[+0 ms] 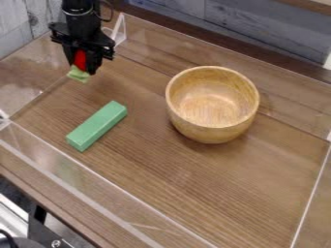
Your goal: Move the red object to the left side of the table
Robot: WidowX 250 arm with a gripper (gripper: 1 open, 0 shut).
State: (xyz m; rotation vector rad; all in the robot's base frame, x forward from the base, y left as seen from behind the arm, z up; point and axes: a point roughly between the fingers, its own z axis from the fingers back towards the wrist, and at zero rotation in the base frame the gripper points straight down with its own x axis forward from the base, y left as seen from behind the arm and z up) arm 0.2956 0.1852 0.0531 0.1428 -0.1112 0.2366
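Observation:
The small red object (80,68) with its light green stem hangs between the fingers of my gripper (81,62), which is shut on it. The gripper stands over the far left part of the brown wood-grain table (195,184), close to the back acrylic wall. The red object is just above the tabletop; whether it touches the wood I cannot tell. Most of it is hidden by the black fingers.
A flat green block (97,125) lies on the left half, nearer the front than the gripper. A wooden bowl (212,102) stands to the right of centre. Low clear acrylic walls (39,145) border the table.

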